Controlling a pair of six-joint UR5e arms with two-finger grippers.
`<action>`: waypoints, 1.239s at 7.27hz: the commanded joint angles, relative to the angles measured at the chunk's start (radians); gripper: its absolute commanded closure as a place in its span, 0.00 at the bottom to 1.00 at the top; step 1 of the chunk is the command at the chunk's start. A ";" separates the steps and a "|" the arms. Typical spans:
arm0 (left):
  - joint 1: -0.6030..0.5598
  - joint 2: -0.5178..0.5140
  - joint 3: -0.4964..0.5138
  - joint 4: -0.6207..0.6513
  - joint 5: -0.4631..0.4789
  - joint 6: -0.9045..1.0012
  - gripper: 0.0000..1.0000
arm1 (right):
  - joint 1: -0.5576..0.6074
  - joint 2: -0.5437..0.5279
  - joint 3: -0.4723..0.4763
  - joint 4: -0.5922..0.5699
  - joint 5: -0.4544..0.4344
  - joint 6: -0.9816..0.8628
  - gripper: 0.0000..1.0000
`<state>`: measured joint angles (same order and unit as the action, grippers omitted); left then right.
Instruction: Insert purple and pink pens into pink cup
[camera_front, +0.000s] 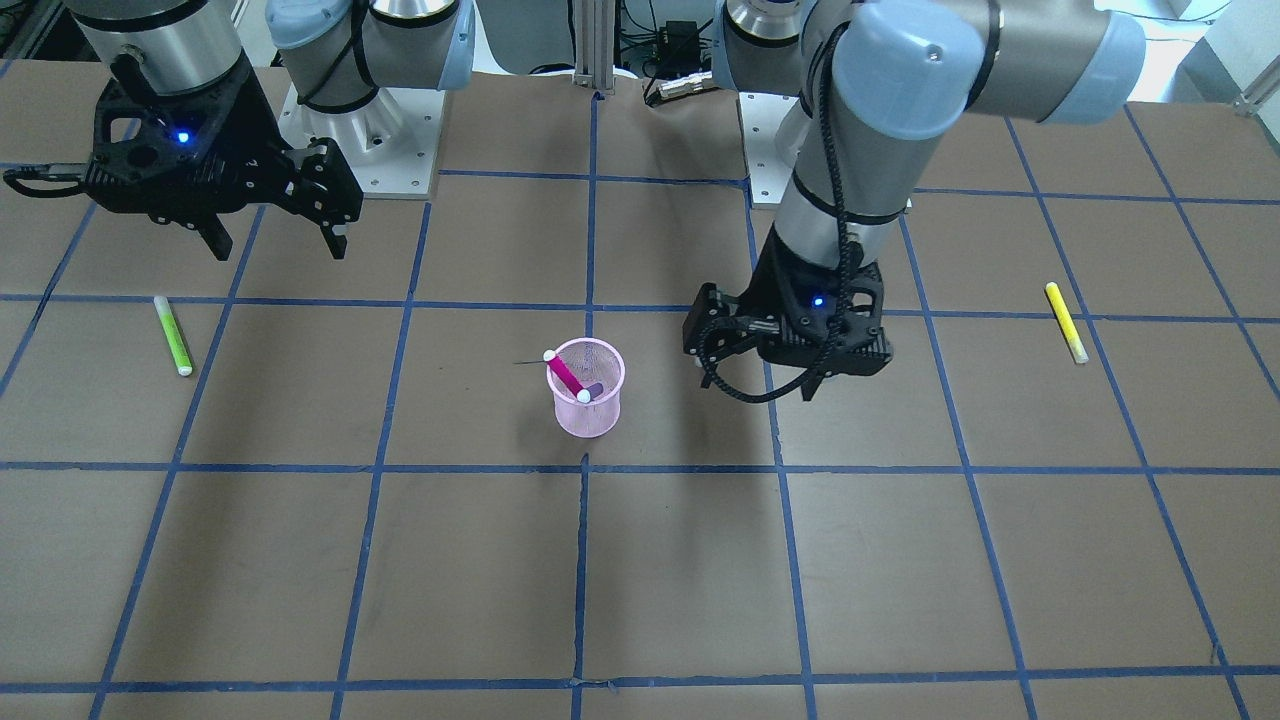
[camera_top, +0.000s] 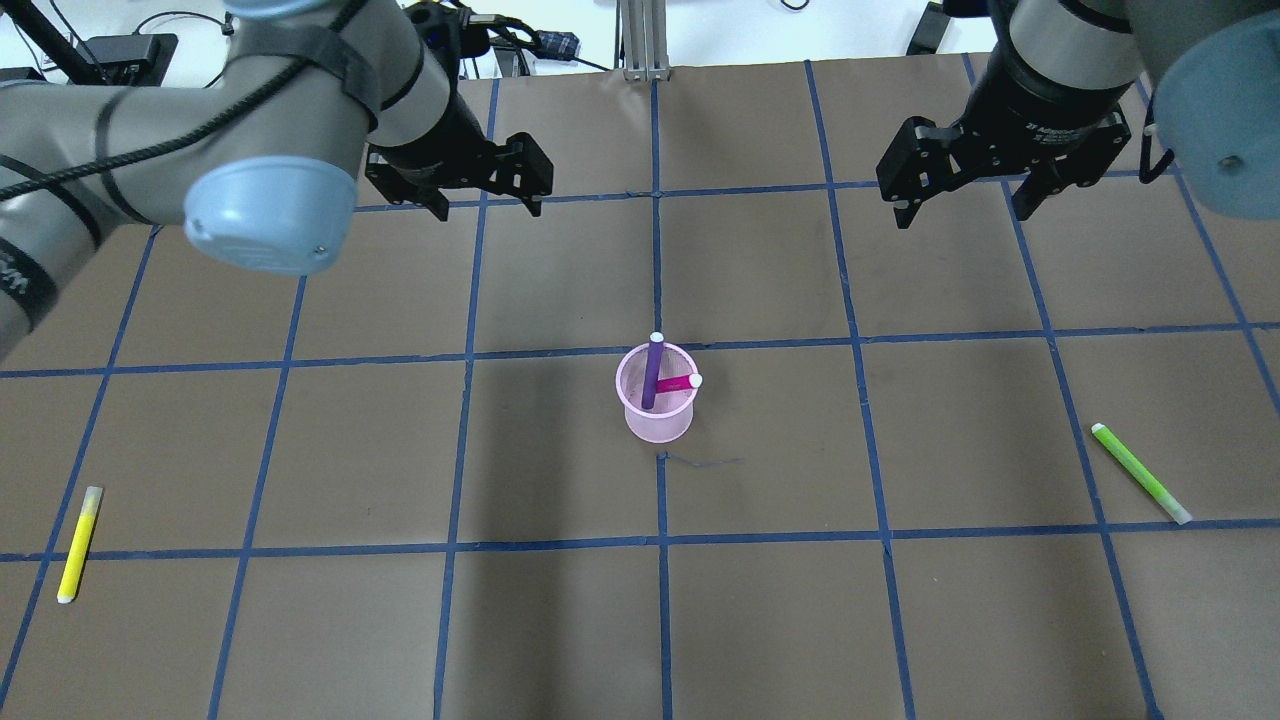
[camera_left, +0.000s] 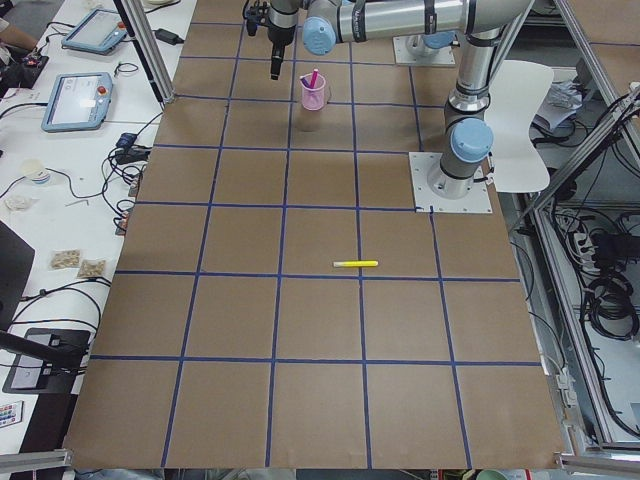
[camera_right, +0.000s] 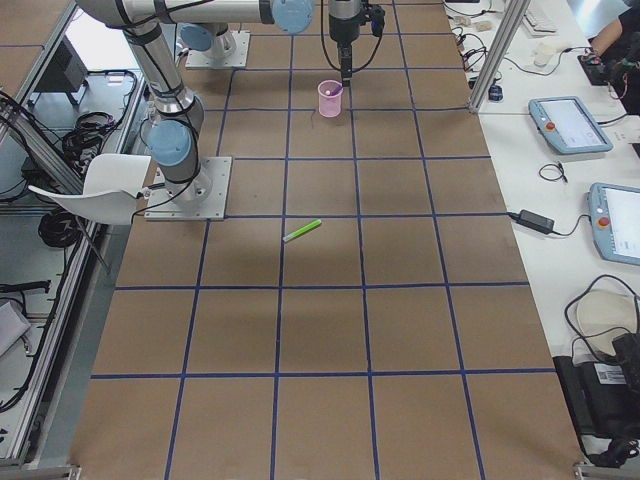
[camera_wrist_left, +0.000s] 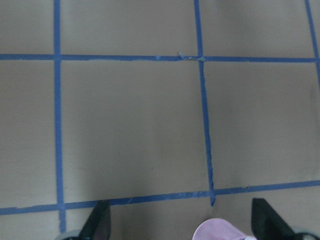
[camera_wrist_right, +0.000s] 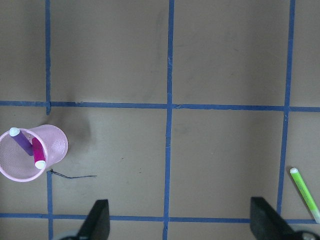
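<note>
The pink mesh cup (camera_top: 657, 420) stands upright at the table's middle, also in the front view (camera_front: 588, 412). The purple pen (camera_top: 652, 375) and the pink pen (camera_top: 675, 384) both stand tilted inside it, white caps above the rim; the right wrist view shows them too, purple pen (camera_wrist_right: 21, 141) and pink pen (camera_wrist_right: 37, 150). My left gripper (camera_top: 488, 210) is open and empty, above the table beyond the cup on the left. My right gripper (camera_top: 960, 215) is open and empty, high and far to the cup's right. The cup's rim (camera_wrist_left: 220, 231) shows at the bottom of the left wrist view.
A yellow pen (camera_top: 78, 545) lies on the table at the near left. A green pen (camera_top: 1140, 472) lies at the near right and shows in the right wrist view (camera_wrist_right: 305, 194). The brown table carries a blue tape grid (camera_top: 660, 540).
</note>
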<state>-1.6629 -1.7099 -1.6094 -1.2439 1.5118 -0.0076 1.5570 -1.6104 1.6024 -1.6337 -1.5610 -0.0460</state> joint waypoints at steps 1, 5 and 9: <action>0.034 0.108 0.025 -0.223 0.108 0.067 0.00 | 0.000 0.001 0.004 -0.002 0.001 0.000 0.00; 0.048 0.164 0.005 -0.262 0.090 0.057 0.00 | 0.000 0.009 0.004 -0.002 0.002 0.000 0.00; 0.058 0.159 0.010 -0.265 0.053 0.067 0.00 | 0.000 0.003 0.005 0.000 -0.001 0.000 0.00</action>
<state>-1.6043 -1.5504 -1.5941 -1.5061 1.5577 0.0592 1.5570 -1.6039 1.6075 -1.6331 -1.5609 -0.0460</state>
